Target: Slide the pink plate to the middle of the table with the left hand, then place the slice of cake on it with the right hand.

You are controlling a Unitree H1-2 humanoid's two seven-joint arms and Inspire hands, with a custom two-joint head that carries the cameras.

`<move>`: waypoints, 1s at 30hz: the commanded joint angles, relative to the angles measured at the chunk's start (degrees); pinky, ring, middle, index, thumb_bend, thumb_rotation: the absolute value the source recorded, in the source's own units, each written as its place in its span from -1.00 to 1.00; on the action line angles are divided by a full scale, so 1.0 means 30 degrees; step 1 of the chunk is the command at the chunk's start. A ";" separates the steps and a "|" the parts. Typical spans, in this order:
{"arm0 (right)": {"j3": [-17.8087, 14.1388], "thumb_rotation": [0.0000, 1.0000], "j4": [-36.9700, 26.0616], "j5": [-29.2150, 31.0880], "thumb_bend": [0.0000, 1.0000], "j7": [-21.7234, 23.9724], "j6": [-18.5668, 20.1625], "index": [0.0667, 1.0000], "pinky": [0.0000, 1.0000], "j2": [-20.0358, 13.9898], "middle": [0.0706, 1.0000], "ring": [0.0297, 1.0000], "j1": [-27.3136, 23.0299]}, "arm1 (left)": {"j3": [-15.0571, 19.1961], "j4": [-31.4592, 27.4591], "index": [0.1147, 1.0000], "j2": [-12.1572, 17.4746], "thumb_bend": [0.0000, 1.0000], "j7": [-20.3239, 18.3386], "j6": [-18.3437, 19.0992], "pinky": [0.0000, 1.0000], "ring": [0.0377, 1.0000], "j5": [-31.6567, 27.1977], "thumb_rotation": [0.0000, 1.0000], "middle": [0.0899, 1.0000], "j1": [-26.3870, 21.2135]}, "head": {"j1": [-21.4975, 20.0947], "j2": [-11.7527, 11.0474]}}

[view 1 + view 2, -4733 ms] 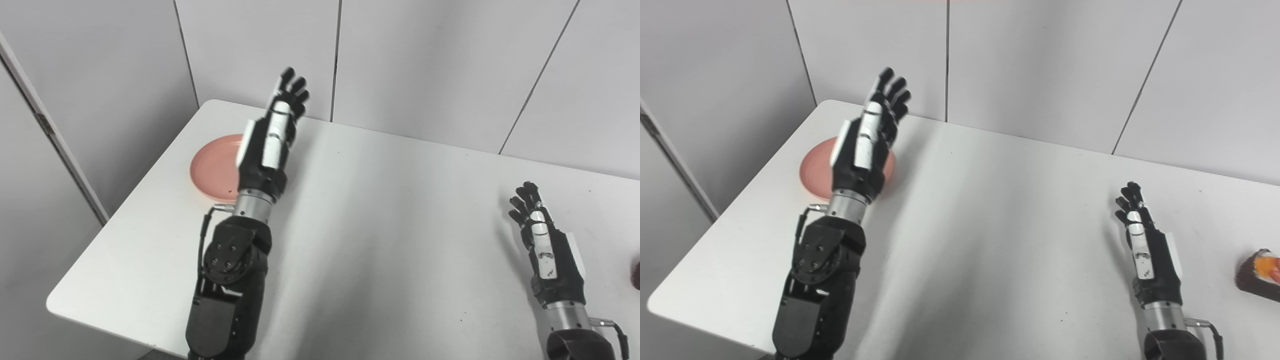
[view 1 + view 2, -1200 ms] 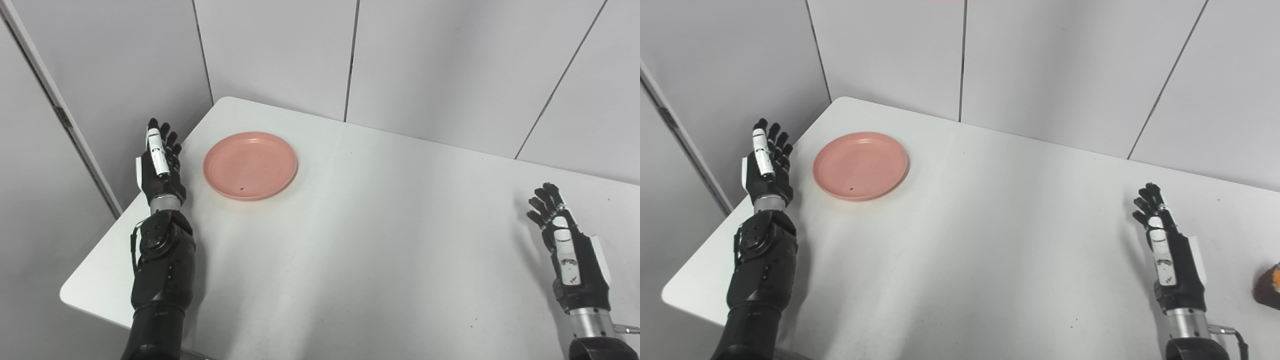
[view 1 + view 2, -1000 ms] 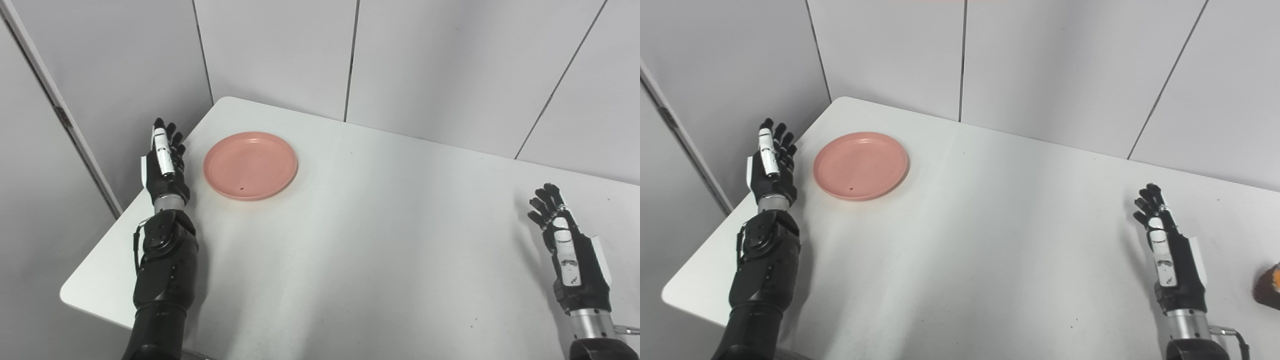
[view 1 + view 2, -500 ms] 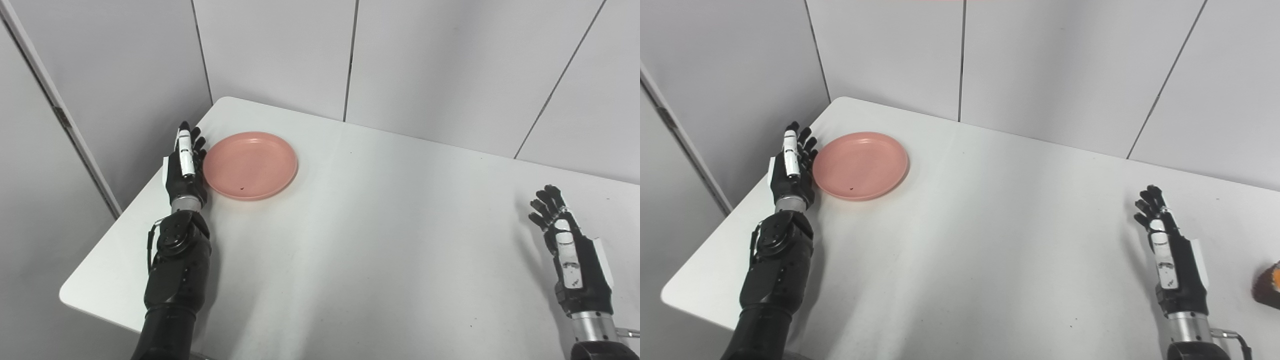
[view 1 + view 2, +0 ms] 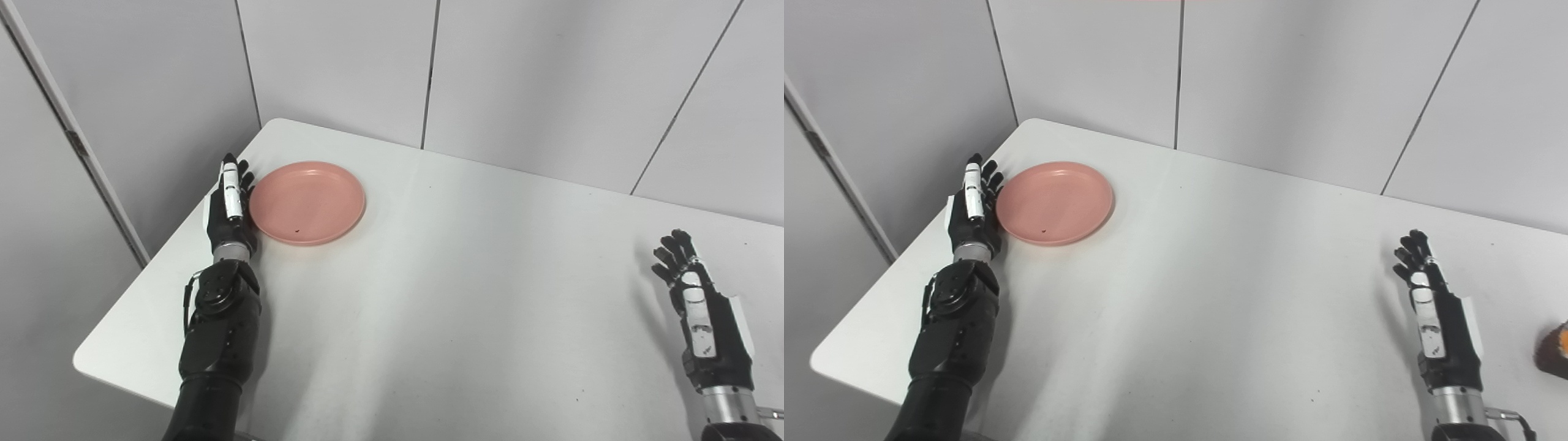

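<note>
The pink plate (image 5: 306,202) lies flat near the far left corner of the white table (image 5: 465,294). My left hand (image 5: 229,208) stands on edge right at the plate's left rim, fingers straight and apart, holding nothing; I cannot tell whether it touches the rim. Far to the right, my right hand (image 5: 701,309) hovers open over the table's near right part. A dark slice of cake (image 5: 1554,355) with an orange top shows only partly at the right edge of the right eye view, to the right of my right hand.
Grey wall panels (image 5: 429,67) stand close behind the table's far edge. The table's left edge (image 5: 165,263) runs just beside my left forearm.
My left hand has moved right from beyond the table's left edge up to the plate's left rim. The plate has stayed where it was. My right hand has risen slightly.
</note>
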 commanded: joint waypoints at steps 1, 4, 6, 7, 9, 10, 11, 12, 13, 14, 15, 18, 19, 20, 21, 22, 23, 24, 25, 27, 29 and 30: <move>0.0118 1.00 0.0832 0.0045 -0.32 -0.0159 0.0236 0.89 0.84 0.0508 0.87 0.84 0.1581 | -0.0107 -0.0024 0.93 0.0269 -0.18 -0.0339 -0.0181 0.95 0.93 0.0189 1.00 0.92 -0.0436 | -0.0085 0.0013; 0.0113 1.00 0.0842 0.0112 -0.32 -0.0106 0.0171 0.89 0.84 0.0540 0.87 0.85 0.1571 | -0.0211 -0.0056 0.91 0.0197 -0.19 -0.0314 -0.0092 0.93 0.91 0.0219 1.00 0.90 -0.0449 | -0.0172 0.0026; 0.0146 1.00 0.0775 0.0071 -0.31 -0.0098 0.0274 0.89 0.84 0.0531 0.87 0.85 0.1586 | -0.0346 -0.0024 0.90 0.0137 -0.18 -0.0412 -0.0036 0.94 0.90 0.0219 1.00 0.89 -0.0462 | -0.0195 0.0016; 0.0179 1.00 0.0695 -0.0004 -0.30 -0.0114 0.0354 0.90 0.85 0.0515 0.87 0.86 0.1603 | -0.0401 0.0031 0.91 0.0098 -0.18 -0.0501 -0.0083 0.95 0.91 0.0171 1.00 0.89 -0.0482 | -0.0224 0.0017; 0.0231 1.00 0.0570 -0.0141 -0.29 -0.0144 0.0396 0.91 0.85 0.0494 0.88 0.86 0.1629 | -0.0583 0.0113 0.91 0.0047 -0.19 -0.0597 -0.0060 0.96 0.91 0.0220 1.00 0.89 -0.0515 | -0.0261 0.0030; 0.0241 1.00 0.0545 -0.0186 -0.28 -0.0156 0.0385 0.91 0.85 0.0492 0.88 0.86 0.1635 | -0.0662 0.0130 0.91 0.0043 -0.19 -0.0624 -0.0024 0.95 0.91 0.0273 1.00 0.88 -0.0520 | -0.0261 0.0030; 0.0222 1.00 0.0496 -0.0160 -0.28 -0.0165 0.0430 0.91 0.85 0.0531 0.88 0.86 0.1642 | -0.0813 0.0133 0.90 0.0003 -0.19 -0.0682 0.0008 0.95 0.91 0.0358 1.00 0.88 -0.0519 | -0.0343 0.0032; 0.0203 1.00 0.0464 -0.0138 -0.30 -0.0169 0.0470 0.91 0.85 0.0563 0.88 0.86 0.1646 | -0.0909 0.0137 0.88 -0.0026 -0.19 -0.0727 0.0019 0.93 0.89 0.0414 1.00 0.87 -0.0519 | -0.0378 0.0033; 0.0197 1.00 0.0415 -0.0081 -0.31 -0.0132 0.0542 0.91 0.85 0.0589 0.88 0.85 0.1654 | -0.1043 0.0115 0.87 -0.0095 -0.20 -0.0813 0.0057 0.92 0.89 0.0454 1.00 0.87 -0.0505 | -0.0405 0.0029; 0.0194 1.00 0.0384 -0.0047 -0.32 -0.0105 0.0593 0.92 0.86 0.0606 0.88 0.86 0.1658 | -0.1132 0.0104 0.87 -0.0140 -0.20 -0.0873 0.0084 0.92 0.88 0.0480 1.00 0.87 -0.0498 | -0.0433 0.0029; 0.0200 1.00 0.0361 -0.0065 -0.32 -0.0111 0.0625 0.92 0.86 0.0622 0.89 0.86 0.1660 | -0.1234 0.0136 0.87 -0.0196 -0.20 -0.0944 0.0084 0.92 0.88 0.0499 1.00 0.87 -0.0497 | -0.0493 0.0020; 0.0238 1.00 0.0258 -0.0208 -0.33 -0.0189 0.0708 0.91 0.86 0.0657 0.89 0.86 0.1681 | -0.1516 0.0236 0.86 -0.0282 -0.19 -0.1113 0.0043 0.92 0.89 0.0525 1.00 0.86 -0.0481 | -0.0601 0.0007; 0.0253 1.00 0.0139 -0.0201 -0.33 -0.0187 0.0841 0.91 0.86 0.0678 0.89 0.86 0.1709 | -0.1639 0.0237 0.86 -0.0326 -0.19 -0.1139 0.0044 0.92 0.89 0.0563 1.00 0.86 -0.0464 | -0.0643 0.0017; 0.0269 1.00 0.0080 -0.0207 -0.32 -0.0174 0.0863 0.91 0.87 0.0692 0.90 0.87 0.1727 | -0.1788 0.0233 0.85 -0.0366 -0.19 -0.1150 0.0023 0.90 0.88 0.0650 1.00 0.86 -0.0443 | -0.0689 0.0018; 0.0262 1.00 0.0061 -0.0158 -0.33 -0.0145 0.0848 0.92 0.88 0.0720 0.90 0.87 0.1732 | -0.1914 0.0199 0.85 -0.0422 -0.19 -0.1183 0.0024 0.89 0.88 0.0692 1.00 0.85 -0.0426 | -0.0737 0.0026; 0.0251 1.00 0.0085 -0.0084 -0.34 -0.0096 0.0791 0.92 0.88 0.0750 0.90 0.88 0.1719 | -0.2075 0.0188 0.85 -0.0459 -0.19 -0.1257 0.0020 0.89 0.87 0.0772 1.00 0.85 -0.0421 | -0.0791 0.0029; 0.0249 1.00 0.0080 -0.0038 -0.34 -0.0053 0.0766 0.92 0.89 0.0770 0.90 0.88 0.1716 | -0.2227 0.0162 0.86 -0.0530 -0.18 -0.1296 0.0022 0.89 0.88 0.0861 1.00 0.86 -0.0427 | -0.0812 0.0034; 0.0257 1.00 0.0061 -0.0026 -0.34 -0.0018 0.0763 0.92 0.89 0.0779 0.90 0.88 0.1716 | -0.2350 0.0133 0.85 -0.0597 -0.19 -0.1307 0.0042 0.87 0.87 0.0946 1.00 0.85 -0.0435 | -0.0837 0.0039; 0.0265 1.00 0.0044 -0.0030 -0.33 0.0001 0.0767 0.92 0.89 0.0780 0.91 0.88 0.1718 | -0.2431 0.0116 0.84 -0.0632 -0.18 -0.1299 0.0052 0.85 0.86 0.0999 1.00 0.84 -0.0439 | -0.0837 0.0039; 0.0306 1.00 -0.0355 -0.0093 -0.33 -0.0052 0.0970 0.90 0.87 0.0852 0.89 0.86 0.1805 | -0.2738 -0.0091 0.83 -0.0851 -0.19 -0.1284 0.0171 0.84 0.85 0.1162 1.00 0.83 -0.0418 | -0.0913 0.0056; 0.0357 1.00 -0.0829 -0.0172 -0.33 -0.0121 0.1282 0.89 0.86 0.0928 0.88 0.85 0.1911 | -0.3035 -0.0287 0.83 -0.1061 -0.20 -0.1289 0.0312 0.83 0.84 0.1352 1.00 0.82 -0.0379 | -0.0960 0.0077; 0.0374 1.00 -0.0978 -0.0211 -0.33 -0.0142 0.1407 0.89 0.87 0.0955 0.89 0.86 0.1944 | -0.3137 -0.0364 0.83 -0.1119 -0.20 -0.1331 0.0374 0.85 0.84 0.1419 1.00 0.82 -0.0355 | -0.1046 0.0131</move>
